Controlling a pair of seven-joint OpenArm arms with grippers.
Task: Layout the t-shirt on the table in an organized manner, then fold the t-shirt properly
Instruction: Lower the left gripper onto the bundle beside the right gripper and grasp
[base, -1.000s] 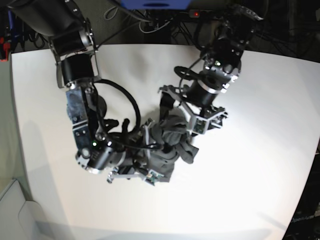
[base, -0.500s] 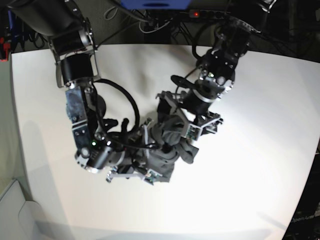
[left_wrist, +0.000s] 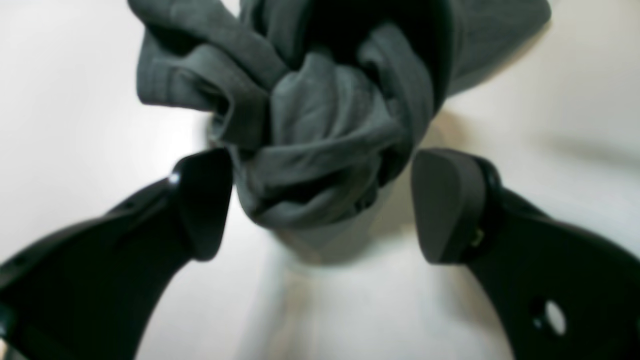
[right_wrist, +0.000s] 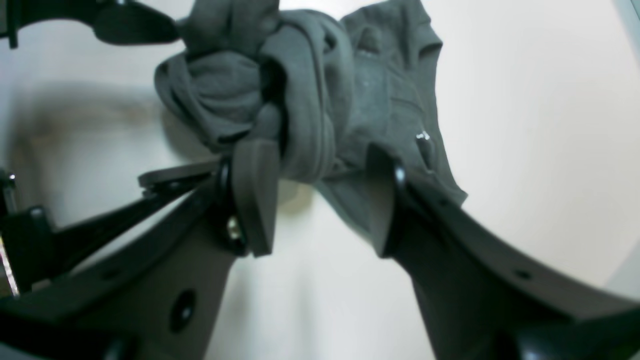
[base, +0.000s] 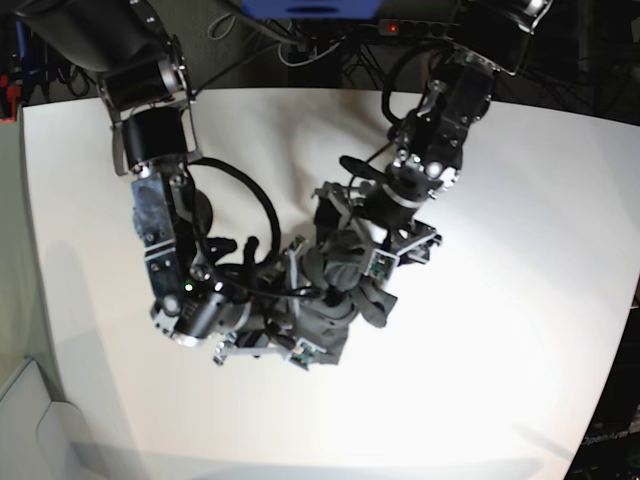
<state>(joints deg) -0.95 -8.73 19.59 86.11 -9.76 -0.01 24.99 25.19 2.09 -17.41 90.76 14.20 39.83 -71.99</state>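
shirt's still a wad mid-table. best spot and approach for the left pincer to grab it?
Judging by the left wrist view: take the rounded fold bulging lowest from the t-shirt, coming straight on. The left pincer is open and already straddles it, bare table to each side. It's a multilayer lump, so lifting may raise the whole wad; a loose edge isn't clearly visible.

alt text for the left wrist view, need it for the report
A crumpled dark grey t-shirt lies bunched on the white table, filling the upper middle of the frame. The left gripper frames its near end with black jaws open, one pad on each side, neither clearly pressing the cloth.
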